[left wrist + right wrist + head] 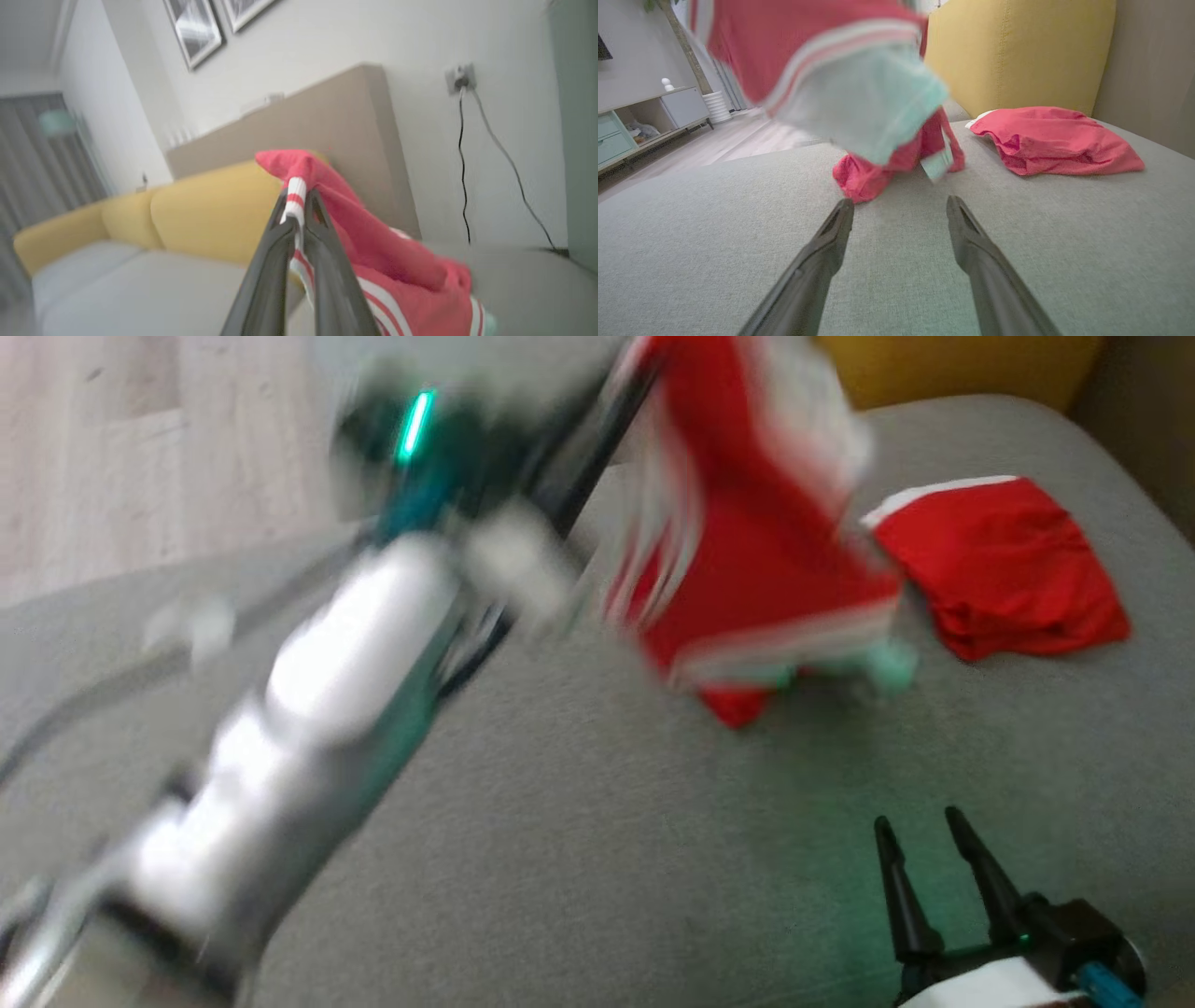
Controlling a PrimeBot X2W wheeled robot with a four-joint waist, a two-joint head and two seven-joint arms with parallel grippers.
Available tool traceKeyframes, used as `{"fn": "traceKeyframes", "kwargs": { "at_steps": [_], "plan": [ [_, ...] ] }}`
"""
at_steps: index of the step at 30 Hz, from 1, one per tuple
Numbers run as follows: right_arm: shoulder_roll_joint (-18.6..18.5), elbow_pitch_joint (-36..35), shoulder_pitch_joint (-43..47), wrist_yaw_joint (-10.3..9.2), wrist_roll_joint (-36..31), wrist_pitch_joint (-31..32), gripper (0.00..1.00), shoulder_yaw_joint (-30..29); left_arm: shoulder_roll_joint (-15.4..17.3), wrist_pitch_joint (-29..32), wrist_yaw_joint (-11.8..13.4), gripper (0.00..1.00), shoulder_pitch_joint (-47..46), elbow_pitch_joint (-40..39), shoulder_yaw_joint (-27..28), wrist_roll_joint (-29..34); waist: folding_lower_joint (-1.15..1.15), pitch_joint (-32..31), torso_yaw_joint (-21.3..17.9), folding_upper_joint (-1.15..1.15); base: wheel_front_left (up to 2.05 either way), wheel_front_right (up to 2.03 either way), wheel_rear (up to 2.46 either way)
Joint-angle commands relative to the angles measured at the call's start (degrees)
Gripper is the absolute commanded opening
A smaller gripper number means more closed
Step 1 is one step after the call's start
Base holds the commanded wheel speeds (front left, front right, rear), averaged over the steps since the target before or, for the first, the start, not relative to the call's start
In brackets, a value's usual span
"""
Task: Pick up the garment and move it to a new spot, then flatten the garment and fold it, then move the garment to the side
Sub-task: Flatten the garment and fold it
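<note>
The garment (756, 541) is red with white stripes and a pale mint hem. It hangs in the air above the grey sofa seat (579, 840), its lowest end touching the cushion. My left gripper (299, 196) is shut on a striped edge of the garment (373, 242), with the blurred left arm (308, 709) raised across the head view. From the right wrist, the garment (840, 74) dangles ahead of my right gripper (900, 205), which is open and low over the seat. The same right gripper (920, 826) sits at the lower right, holding nothing.
A second red cloth (999, 565) lies crumpled at the back right of the seat, in front of the yellow backrest (1017, 51). Wooden floor (140, 448) lies beyond the seat's left edge. A low cabinet (640, 116) stands across the room.
</note>
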Motion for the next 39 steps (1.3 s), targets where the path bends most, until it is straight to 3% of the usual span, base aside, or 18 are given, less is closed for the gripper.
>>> {"fn": "traceKeyframes", "kwargs": {
  "at_steps": [1,6,11,12,13,14,22,30,39],
  "plan": [
    [0.01,-2.16,-0.66,-0.04,-0.11,-0.22,1.0,0.62,4.88,1.05,-0.05,0.0,4.69,-2.28,0.95,-1.26,0.01,0.95,1.92,0.0,0.0,0.0,0.0],
    [-0.01,-2.81,-0.54,-0.04,-0.28,-0.22,1.0,-0.8,12.97,3.29,2.88,0.0,24.53,-8.19,-0.22,-6.31,0.01,2.97,4.99,0.0,0.0,0.0,0.0],
    [-0.15,-2.89,-1.31,-0.04,-0.56,-0.22,1.0,-1.27,16.55,0.78,8.03,0.01,37.69,-10.27,0.21,-8.94,0.01,4.25,7.23,0.0,0.0,0.0,0.0],
    [-0.16,-2.91,-1.39,-0.04,-0.62,-0.22,1.0,-1.3,16.76,0.57,8.58,0.22,39.26,-10.56,0.29,-9.45,0.01,4.37,7.57,0.0,0.0,0.0,0.0],
    [-0.19,-2.98,-1.41,-0.04,-0.66,-0.22,1.0,-1.39,16.8,0.49,8.79,0.55,40.48,-11.08,0.45,-10.18,0.01,4.48,7.94,0.0,0.0,0.0,0.0],
    [-0.24,-3.02,-1.39,-0.04,-0.67,-0.22,1.0,-1.43,16.93,0.39,9.03,1.0,41.19,-11.72,0.72,-10.73,0.01,4.55,8.29,0.0,0.0,0.0,0.0],
    [-0.93,-2.99,-1.91,-0.04,-0.81,-0.22,1.0,-0.84,19.9,1.64,7.84,1.0,33.75,-18.31,2.74,-9.23,0.01,5.61,9.39,0.0,0.0,0.0,0.0],
    [-2.47,-3.14,-5.81,-0.04,-0.77,-0.22,1.0,1.87,18.89,15.07,0.35,1.0,14.92,-15.93,0.37,-9.66,0.01,11.24,6.85,0.0,0.0,0.0,0.0],
    [-2.86,-2.41,-8.98,-0.04,-0.3,-0.22,1.0,4.57,17.47,27.28,-0.87,1.0,5.0,-8.99,-8.35,-17.26,0.01,15.76,2.35,0.0,0.0,0.0,0.0]
  ]
}}
